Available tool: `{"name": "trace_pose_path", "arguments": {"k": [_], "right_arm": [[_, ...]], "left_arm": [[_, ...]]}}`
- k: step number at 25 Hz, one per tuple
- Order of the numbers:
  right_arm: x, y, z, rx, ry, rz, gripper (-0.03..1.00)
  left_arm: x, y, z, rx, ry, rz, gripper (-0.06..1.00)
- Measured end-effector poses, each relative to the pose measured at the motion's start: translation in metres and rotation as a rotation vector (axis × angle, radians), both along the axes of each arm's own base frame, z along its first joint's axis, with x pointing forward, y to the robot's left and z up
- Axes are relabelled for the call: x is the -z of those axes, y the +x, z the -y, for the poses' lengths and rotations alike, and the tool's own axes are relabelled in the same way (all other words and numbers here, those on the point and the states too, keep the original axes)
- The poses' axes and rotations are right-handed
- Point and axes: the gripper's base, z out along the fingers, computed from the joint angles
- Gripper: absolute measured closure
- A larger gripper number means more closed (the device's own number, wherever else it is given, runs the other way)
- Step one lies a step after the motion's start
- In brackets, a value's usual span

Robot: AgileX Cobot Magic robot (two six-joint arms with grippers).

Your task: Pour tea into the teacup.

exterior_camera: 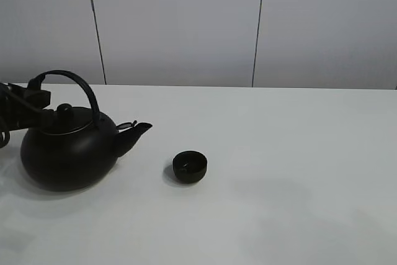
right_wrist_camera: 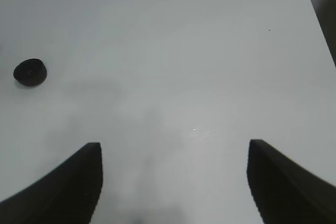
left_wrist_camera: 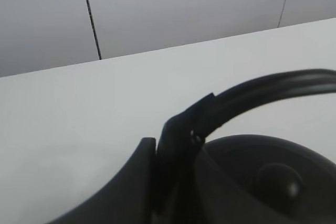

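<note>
The big black kettle (exterior_camera: 68, 153) stands on the white table (exterior_camera: 285, 141) at the left, its spout (exterior_camera: 138, 131) pointing right toward the teacup (exterior_camera: 190, 167). The tiny matte-black cup stands upright a short way right of the spout. My left gripper (exterior_camera: 32, 99) is shut on the left end of the kettle's arched handle (exterior_camera: 80, 85). The left wrist view shows the gripper (left_wrist_camera: 167, 142) clamped on the handle (left_wrist_camera: 262, 90) above the lid knob (left_wrist_camera: 278, 179). My right gripper (right_wrist_camera: 173, 182) is open and empty over bare table, out of the high view. The teacup (right_wrist_camera: 30, 72) lies far from it.
A grey panelled wall (exterior_camera: 186, 23) rises behind the table's far edge. The table's corner and side edge (right_wrist_camera: 310, 3) show in the right wrist view.
</note>
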Motion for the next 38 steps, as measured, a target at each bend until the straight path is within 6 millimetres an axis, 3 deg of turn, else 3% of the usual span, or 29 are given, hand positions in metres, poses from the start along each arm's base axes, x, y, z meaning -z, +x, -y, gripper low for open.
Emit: {"name": "trace_pose_path", "arguments": {"k": [7, 15, 38], "right_arm": [[0.000, 0.000, 0.000, 0.000, 0.000, 0.000, 0.44], [0.000, 0.000, 0.000, 0.000, 0.000, 0.000, 0.44], [0.000, 0.000, 0.000, 0.000, 0.000, 0.000, 0.44]], "left_arm": [[-0.019, 0.017, 0.014, 0.085, 0.038, 0.043, 0.83], [-0.022, 0.024, 0.037, 0.160, 0.076, 0.015, 0.83], [-0.026, 0.031, 0.039, 0.153, 0.087, 0.005, 0.83]]}}
